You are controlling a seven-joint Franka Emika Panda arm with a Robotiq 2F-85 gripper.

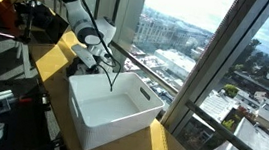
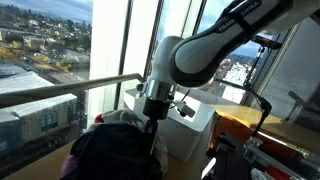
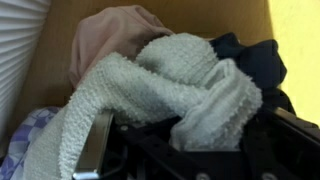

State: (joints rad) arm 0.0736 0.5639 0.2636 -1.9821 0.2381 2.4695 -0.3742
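A crumpled white knitted cloth (image 3: pixel 170 90) lies bunched in thick folds on top of a heap of clothes, over a pink garment (image 3: pixel 105 30) and a dark navy garment (image 3: pixel 250 60), by the window-side edge of the desk (image 3: pixel 240 18).

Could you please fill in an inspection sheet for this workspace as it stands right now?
Surface: wooden tabletop, sunlit, beside the window.
Job's things: white knit cloth lies on top of a heap, over a pink cloth and a dark cloth.
Clutter: white bin on the table; nothing seen inside it in an exterior view.
Gripper: gripper is directly over the heap, fingers apart, with the knit cloth between them.
Cables: dark cables by the equipment at the table's end.
Surroundings: tall windows with city buildings far below.
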